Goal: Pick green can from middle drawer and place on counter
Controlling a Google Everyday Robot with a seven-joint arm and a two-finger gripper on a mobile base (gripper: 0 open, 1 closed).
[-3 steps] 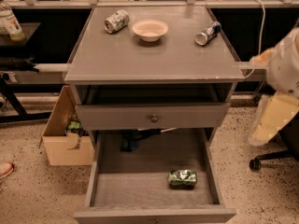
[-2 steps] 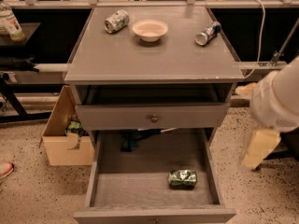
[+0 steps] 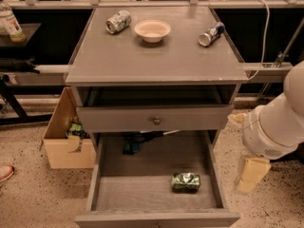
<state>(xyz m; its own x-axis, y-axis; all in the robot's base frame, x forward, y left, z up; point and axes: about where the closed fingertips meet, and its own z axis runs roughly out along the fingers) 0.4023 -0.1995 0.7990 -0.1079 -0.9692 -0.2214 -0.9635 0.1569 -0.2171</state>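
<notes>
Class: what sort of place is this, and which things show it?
Probably a lab or workshop rather than a home: a speckled hard floor, a cardboard box beside the drawer cabinet, and a loose cable behind. The robot's gripper hangs to the right of the open middle drawer.

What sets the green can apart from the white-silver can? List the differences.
Colour: the green can is shiny green with pale patches; the white-silver can is pale with reddish marks. Place: the green can lies in the open middle drawer, the white-silver can on the counter. Pose: the green can lies crosswise, the white-silver can slanted. Both lie on their sides; the gripper hangs right of the drawer, outside it.
</notes>
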